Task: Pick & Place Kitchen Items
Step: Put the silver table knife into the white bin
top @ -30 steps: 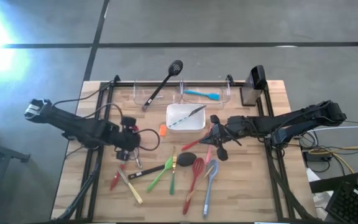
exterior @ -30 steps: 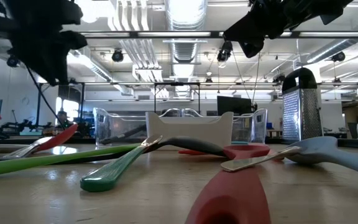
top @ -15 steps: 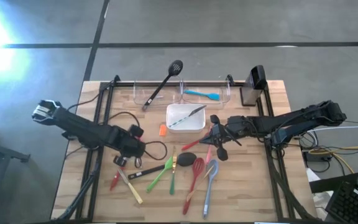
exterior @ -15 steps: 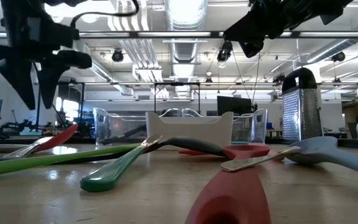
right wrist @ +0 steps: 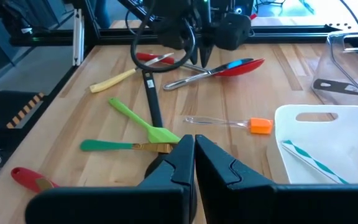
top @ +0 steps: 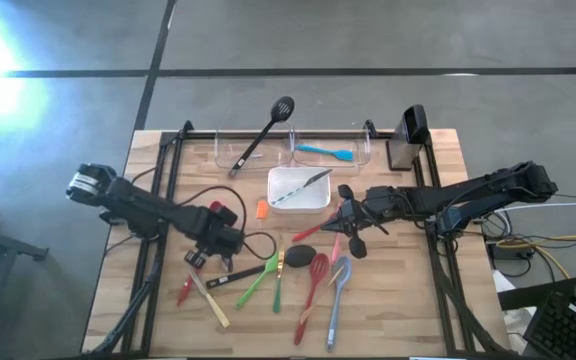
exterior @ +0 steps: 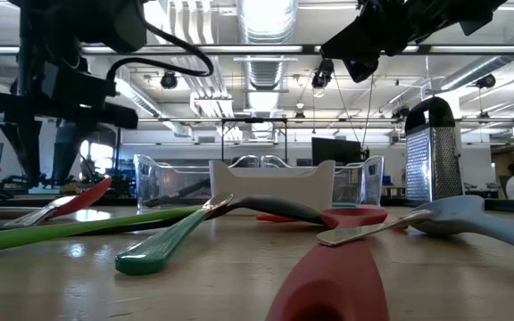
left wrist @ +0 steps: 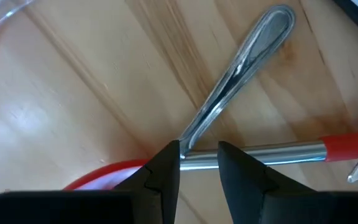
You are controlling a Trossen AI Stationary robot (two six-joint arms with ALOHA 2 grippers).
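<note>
Your left gripper (left wrist: 199, 163) hangs partly open over a steel-handled utensil (left wrist: 238, 68), gripping nothing. Your right gripper (right wrist: 194, 152) is closed, empty.

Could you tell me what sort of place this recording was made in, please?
Probably a robotics lab or an open workshop hall: exposed ceiling ducts and strip lights overhead, desks with monitors in the background, and a wooden table ringed by black arm frames.
</note>
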